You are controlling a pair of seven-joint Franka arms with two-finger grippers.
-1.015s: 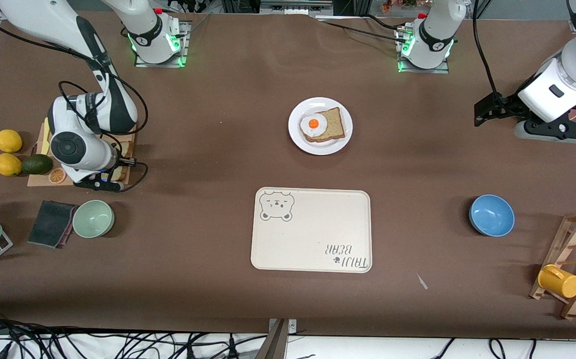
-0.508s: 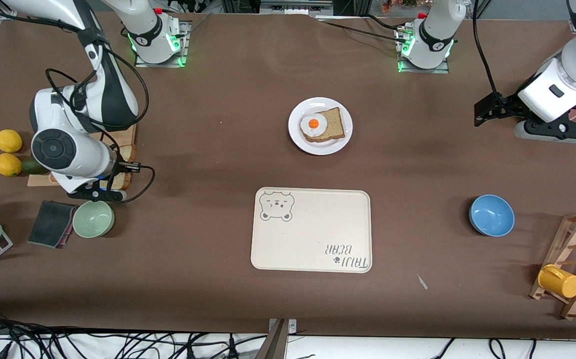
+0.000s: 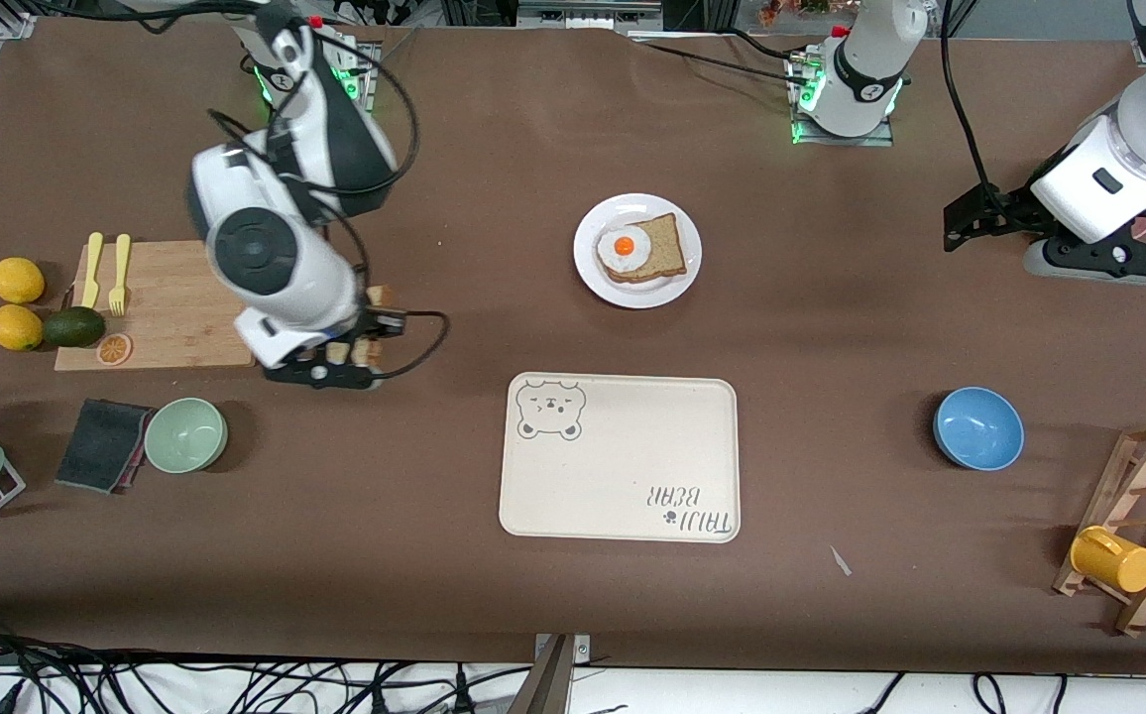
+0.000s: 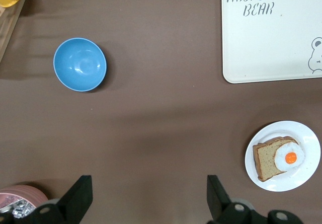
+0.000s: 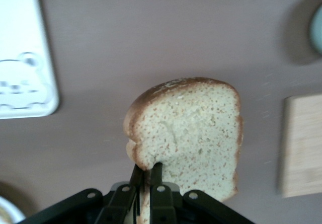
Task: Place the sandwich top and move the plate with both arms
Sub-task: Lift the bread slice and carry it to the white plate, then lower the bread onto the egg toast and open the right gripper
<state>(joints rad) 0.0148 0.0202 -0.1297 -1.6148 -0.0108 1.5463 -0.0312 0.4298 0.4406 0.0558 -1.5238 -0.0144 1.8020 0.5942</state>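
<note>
I have the right gripper (image 3: 350, 349) up over the bench (image 3: 454, 595) with the sandwich top (image 5: 188, 131) clamped in it.

Going down in size: the bear-printed tray (image 3: 620, 458) sits mid-bench toward the front-camera edge, and the wooden cutting board (image 3: 162, 307) lies at the right arm's end. The white plate (image 3: 684, 281) stands mid-bench toward the robots' edge, carrying a bread slice (image 3: 665, 248) with a fried egg (image 3: 624, 248) on it. The right fingers (image 5: 156, 181) pinch the sandwich top by its crust edge, over bare bench between board and tray. The left gripper (image 4: 148, 201) waits above its own end of the bench, fingers (image 4: 80, 196) spread wide apart with nothing between them.
</note>
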